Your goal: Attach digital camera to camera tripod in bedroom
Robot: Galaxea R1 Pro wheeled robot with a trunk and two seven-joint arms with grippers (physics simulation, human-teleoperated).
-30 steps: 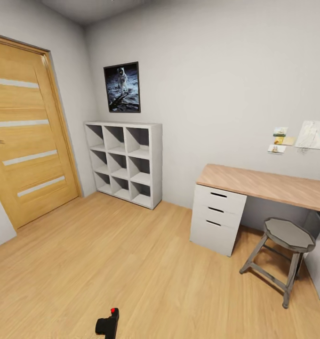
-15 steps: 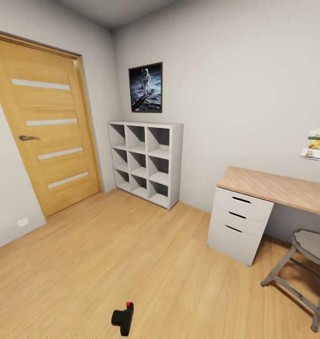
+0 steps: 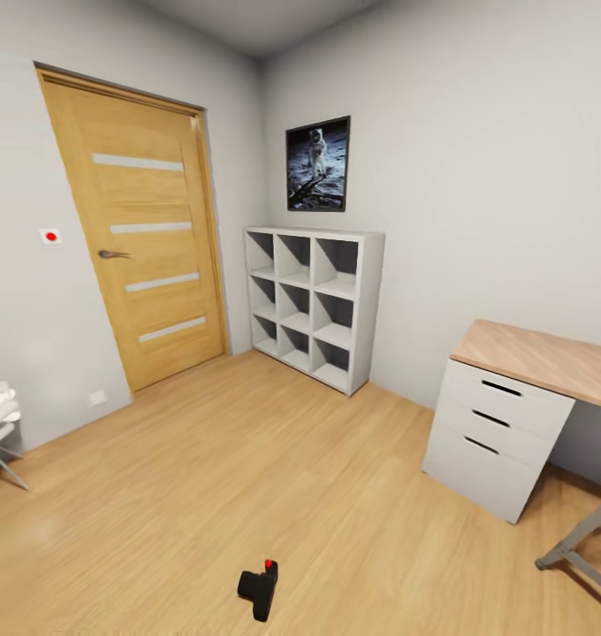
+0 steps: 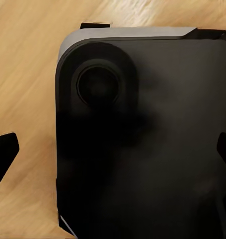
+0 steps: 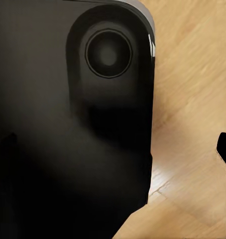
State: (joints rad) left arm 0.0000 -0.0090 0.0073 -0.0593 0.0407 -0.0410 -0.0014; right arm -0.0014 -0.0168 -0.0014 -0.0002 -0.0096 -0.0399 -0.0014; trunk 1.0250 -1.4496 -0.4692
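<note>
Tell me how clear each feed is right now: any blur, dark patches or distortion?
Head view: evenly lit and sharp; the digital camera on the wood floor reads crisply, and the door and shelf unit lean from wide-angle distortion. Left wrist view: a dark, soft-edged black body blocks most of it. Right wrist view: the same kind of near-black body, little detail.

A small matte-black digital camera (image 3: 259,587) lies alone on the light wood floor (image 3: 247,459) of the bedroom, low in the head view and well apart from the walls and furniture. It is boxy with a rounded dark bulge on one side, and a bright red button shows at its upper end.
</note>
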